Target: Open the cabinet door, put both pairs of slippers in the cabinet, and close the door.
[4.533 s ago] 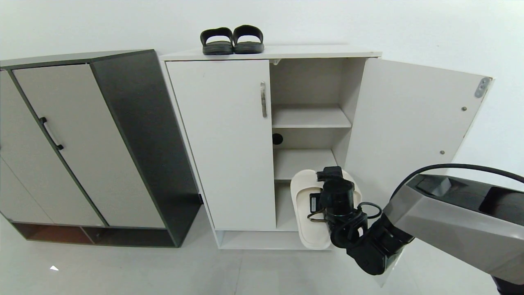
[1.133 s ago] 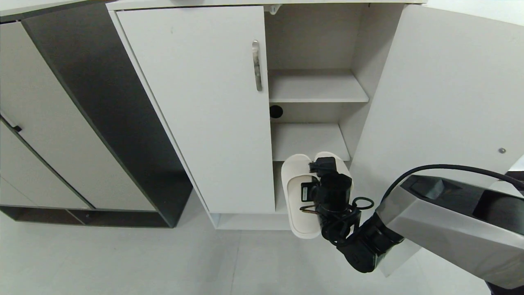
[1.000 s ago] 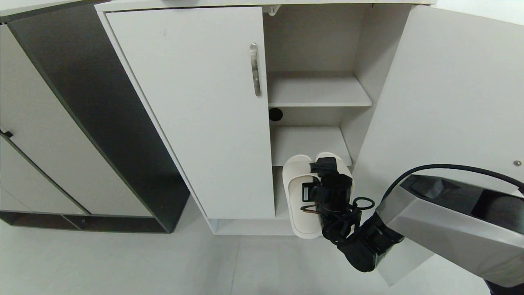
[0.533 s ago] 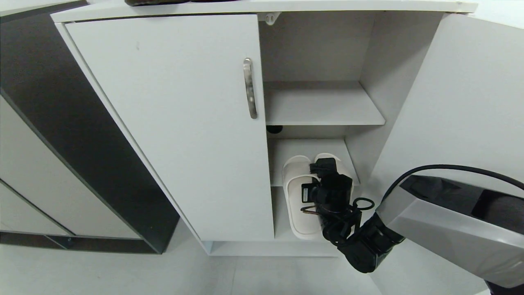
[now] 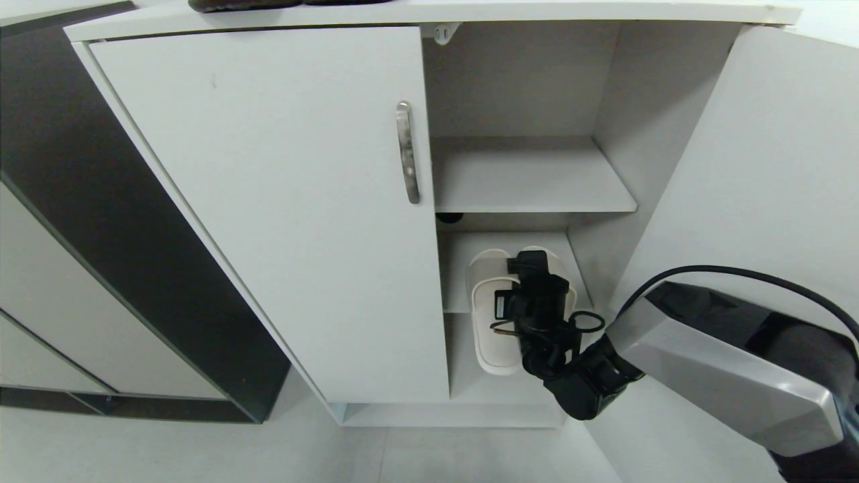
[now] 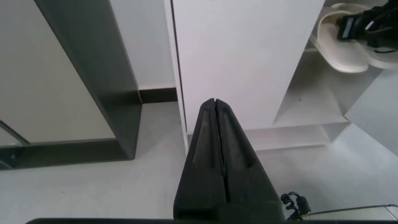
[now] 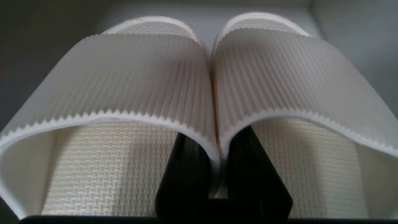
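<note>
The white cabinet has its right door swung open and its left door shut. My right gripper is shut on the pair of white slippers, pinching their inner strap edges together between its fingers. The toes of the pair are over the lower shelf and the heels hang out in front of it. The black slippers lie on the cabinet top. My left gripper is shut on nothing, low over the floor before the closed left door, with the white slippers farther off.
The upper shelf is bare. A metal handle sits on the closed left door. A dark grey cabinet stands close on the left. The open door flanks my right arm on its right side.
The head view has drawn closer to the cabinet, so the camera moved. My right gripper has carried the white slippers a little deeper into the opening, over the lower shelf.
</note>
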You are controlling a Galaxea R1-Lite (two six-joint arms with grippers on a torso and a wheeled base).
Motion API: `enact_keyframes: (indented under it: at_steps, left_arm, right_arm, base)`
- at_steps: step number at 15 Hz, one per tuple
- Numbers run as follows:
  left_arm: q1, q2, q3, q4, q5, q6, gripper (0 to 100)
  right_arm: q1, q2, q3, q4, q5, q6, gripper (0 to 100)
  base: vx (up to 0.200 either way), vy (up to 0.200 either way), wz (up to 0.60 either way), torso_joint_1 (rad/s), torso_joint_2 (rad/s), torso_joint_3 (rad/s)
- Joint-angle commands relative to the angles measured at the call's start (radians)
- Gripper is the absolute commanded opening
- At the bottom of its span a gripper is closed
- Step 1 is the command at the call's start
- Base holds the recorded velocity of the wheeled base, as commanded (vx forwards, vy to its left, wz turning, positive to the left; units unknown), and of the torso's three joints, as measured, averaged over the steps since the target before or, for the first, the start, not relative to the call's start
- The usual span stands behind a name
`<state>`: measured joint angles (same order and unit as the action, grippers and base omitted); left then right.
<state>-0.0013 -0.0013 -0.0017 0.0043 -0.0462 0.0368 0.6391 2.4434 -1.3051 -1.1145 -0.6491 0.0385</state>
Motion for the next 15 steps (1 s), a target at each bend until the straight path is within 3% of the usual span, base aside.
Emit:
enact_keyframes:
  at_steps: [1,10,15]
  left_arm:
    - [0.0,0.001,0.0,0.0,0.0,0.0,0]
    - [0.0,0.001,0.0,0.0,0.0,-0.002,0]
    - [0.0,0.001,0.0,0.0,0.0,0.0,0]
  right_arm:
    - [-0.021,0.065,-0.125,0.085,0.0,0.031,0]
    - [-0.084,0.177,-0.595,0.444,0.003,0.043,0]
    - [-0.102,0.177,-0.643,0.456,0.005,0.037,0]
  base:
    - [0.0,0.0,0.0,0.0,0.0,0.0]
    - [0.0,0.0,0.0,0.0,0.0,0.0]
    - [0.0,0.0,0.0,0.0,0.0,0.0]
